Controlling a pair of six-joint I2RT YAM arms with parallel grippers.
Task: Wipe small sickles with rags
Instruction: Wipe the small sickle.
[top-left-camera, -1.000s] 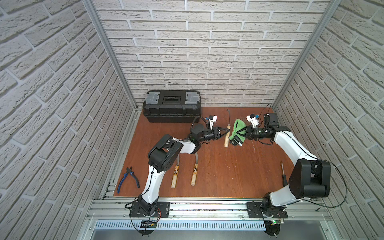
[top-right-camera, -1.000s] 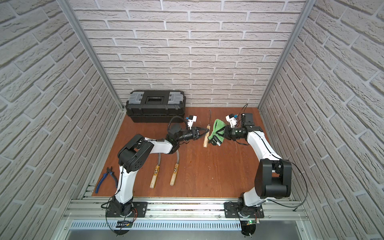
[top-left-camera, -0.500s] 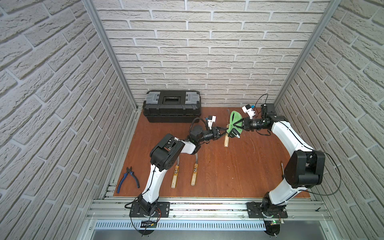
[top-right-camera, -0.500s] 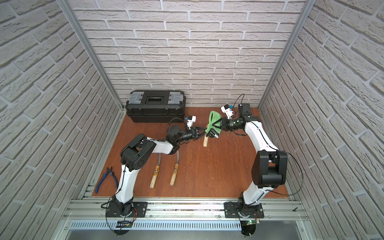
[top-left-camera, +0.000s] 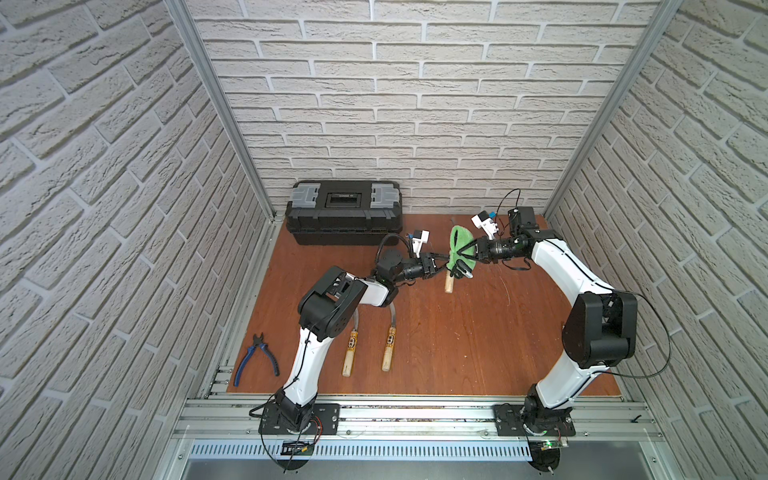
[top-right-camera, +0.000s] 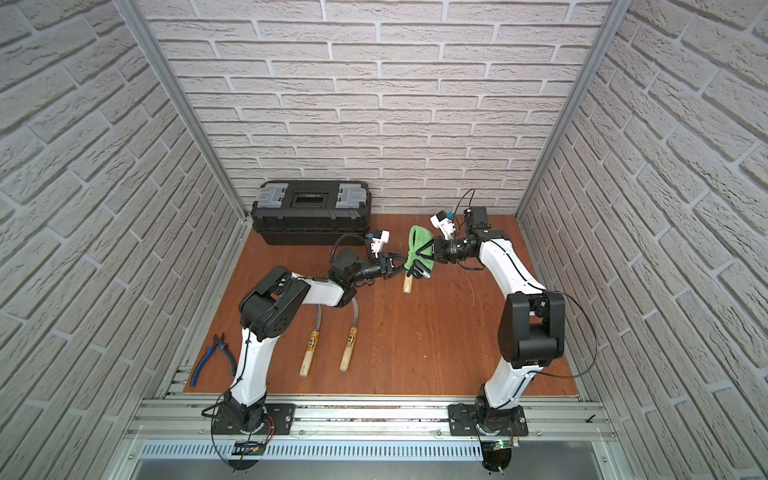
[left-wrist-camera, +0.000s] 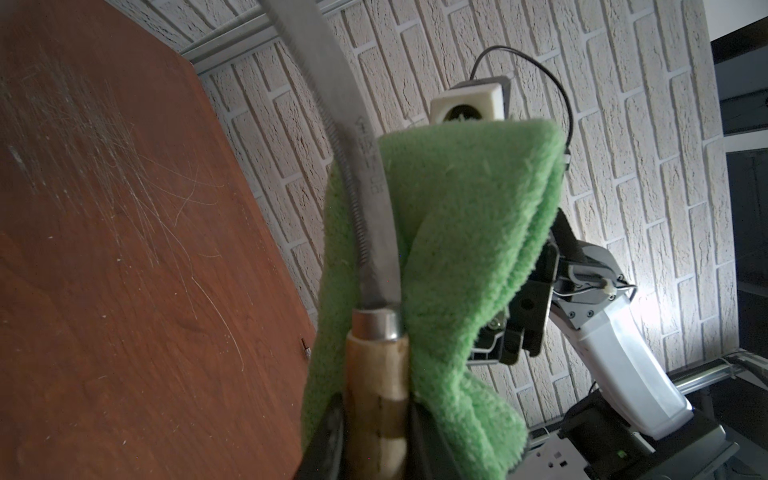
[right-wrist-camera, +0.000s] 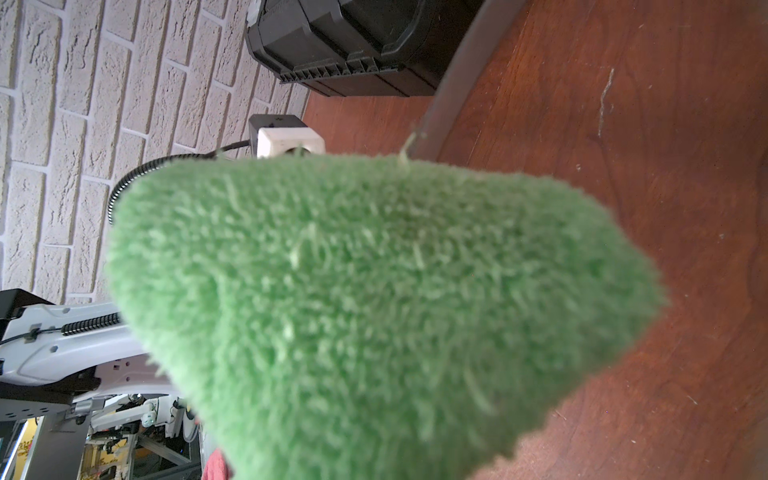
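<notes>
The sickle hung above the back of the desk, its handle clamped in the left end effector, seemingly so the right end effector, pinched on the rag, could fold it round the blade.

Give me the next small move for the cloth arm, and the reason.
Probably slide the right end effector and its cloth along the blade toward the tip. The left end effector is shut on the sickle's handle. The cloth is at one side of the blade near the handle, and the rest of the blade beyond it looks uncovered.
</notes>
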